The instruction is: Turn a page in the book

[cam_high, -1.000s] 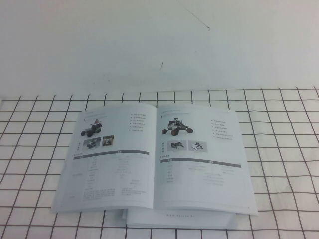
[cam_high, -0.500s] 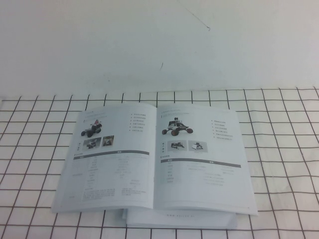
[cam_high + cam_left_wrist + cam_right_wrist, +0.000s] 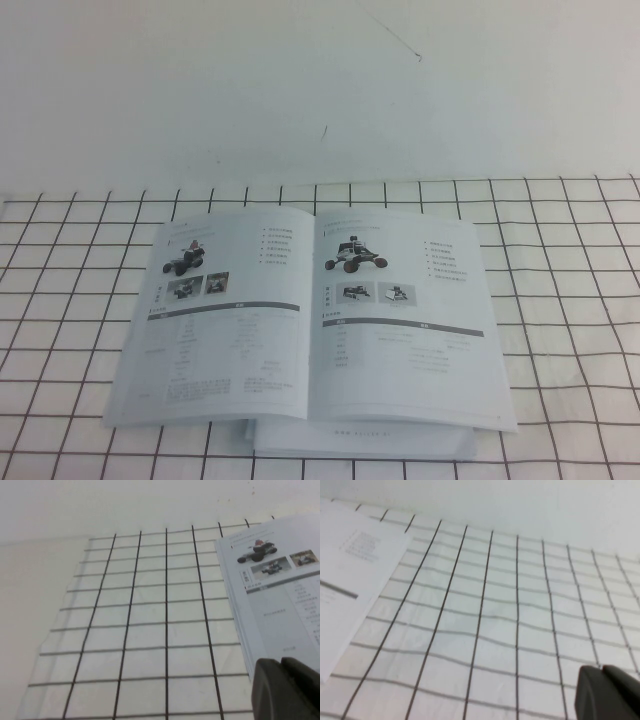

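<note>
Nothing has changed over the last second: the high view matches the earlier ones exactly, so the page turn has not started and every leaf lies flat.

Near to far, taking the book as landmark. Nearest the robot, a plain white booklet (image 3: 365, 440) pokes out from under the book's near edge. On top of it sits the book (image 3: 310, 320), a large thin white-paged catalogue with small vehicle photos, grey bars and fine tables, lying open on the white cloth with a black grid (image 3: 570, 300). Its right-hand leaf is the page (image 3: 405, 320), thin white paper printed with a black four-wheeled rover, flat and untouched. The left leaf (image 3: 220, 320) shows a red-topped vehicle. Beyond the book, the cloth ends and a bare white table (image 3: 300, 90) runs on.

Grippers: neither shows in the high view. The left gripper (image 3: 286, 690) appears only in its wrist view as dark fingertips pressed together, held up well short of the book, holding nothing. The right gripper (image 3: 607, 692) is likewise a dark closed tip, held up short of the book, well apart from the page, empty.

Judgement: task at zero, with the right arm likely to reach the page's outer edge first.
</note>
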`<state>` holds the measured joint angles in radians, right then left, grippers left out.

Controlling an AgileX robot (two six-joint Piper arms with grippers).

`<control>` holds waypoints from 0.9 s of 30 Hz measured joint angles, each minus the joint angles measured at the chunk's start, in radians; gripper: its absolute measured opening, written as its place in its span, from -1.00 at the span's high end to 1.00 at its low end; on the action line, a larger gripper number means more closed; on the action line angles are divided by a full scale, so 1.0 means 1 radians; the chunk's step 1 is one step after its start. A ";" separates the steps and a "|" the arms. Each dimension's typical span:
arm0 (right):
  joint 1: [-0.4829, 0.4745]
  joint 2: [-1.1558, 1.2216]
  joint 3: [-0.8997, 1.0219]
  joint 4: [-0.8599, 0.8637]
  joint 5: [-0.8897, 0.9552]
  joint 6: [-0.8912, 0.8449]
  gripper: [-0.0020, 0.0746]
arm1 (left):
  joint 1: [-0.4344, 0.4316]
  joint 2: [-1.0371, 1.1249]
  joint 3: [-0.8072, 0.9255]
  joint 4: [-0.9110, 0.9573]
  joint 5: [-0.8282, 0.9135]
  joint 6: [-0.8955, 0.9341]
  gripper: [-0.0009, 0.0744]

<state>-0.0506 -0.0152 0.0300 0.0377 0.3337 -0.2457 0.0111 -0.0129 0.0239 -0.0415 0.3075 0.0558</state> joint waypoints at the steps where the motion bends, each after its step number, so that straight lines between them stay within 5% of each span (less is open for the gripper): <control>1: 0.000 0.000 0.000 -0.011 -0.028 -0.003 0.95 | 0.000 0.000 0.004 0.007 -0.026 0.003 0.98; 17: 0.000 0.000 0.000 -0.049 -0.764 0.085 0.95 | 0.000 0.000 0.004 0.018 -0.954 -0.007 0.98; 27: 0.000 0.000 0.000 -0.050 -0.964 0.296 0.95 | 0.000 -0.002 0.004 0.018 -1.105 -0.001 0.98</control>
<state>-0.0506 -0.0152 0.0300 -0.0126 -0.6307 0.0501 0.0111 -0.0146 0.0281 -0.0233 -0.7979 0.0546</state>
